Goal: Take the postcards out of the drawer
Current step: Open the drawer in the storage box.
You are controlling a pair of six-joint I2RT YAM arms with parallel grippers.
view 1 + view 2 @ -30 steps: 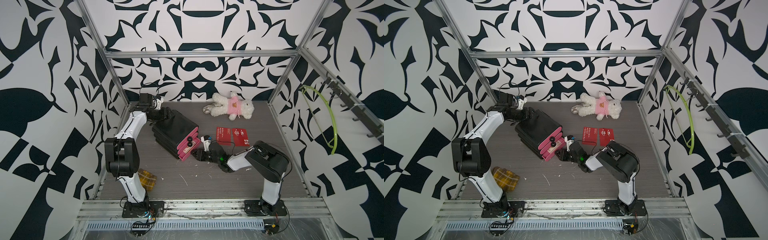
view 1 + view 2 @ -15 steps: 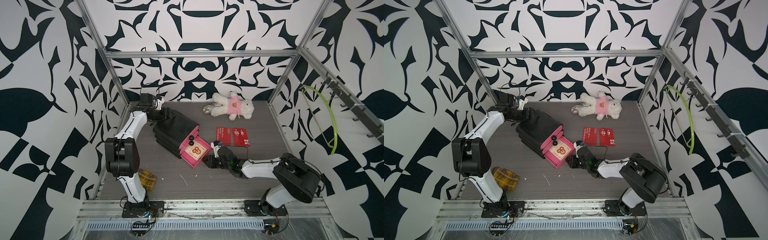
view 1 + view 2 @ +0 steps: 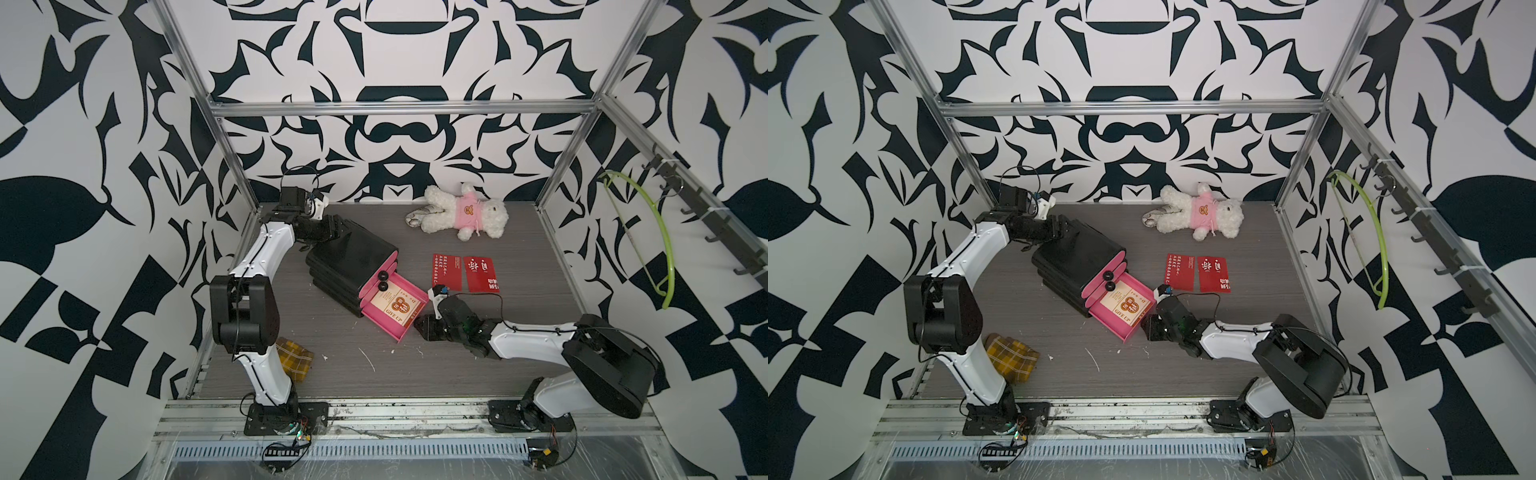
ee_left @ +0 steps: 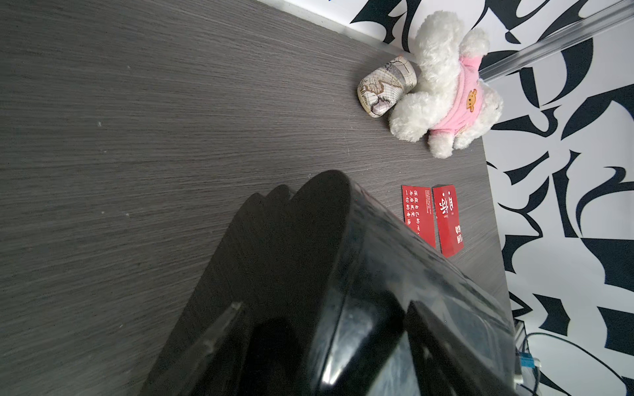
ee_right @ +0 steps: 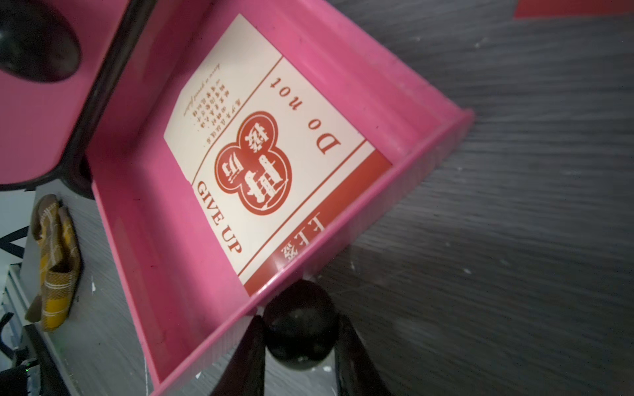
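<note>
Right wrist: thin rectangular cream postcard [image 5: 274, 154]

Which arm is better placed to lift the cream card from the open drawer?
Right: the right gripper is shut on the drawer knob, beside the cream card; the left gripper sits at the cabinet's far end.

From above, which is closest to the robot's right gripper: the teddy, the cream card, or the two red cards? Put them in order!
In a top view, from the right gripper:
1. Cream card, inside the pink drawer beside it.
2. Red cards, lying farther back.
3. Teddy, by the back wall.
</note>
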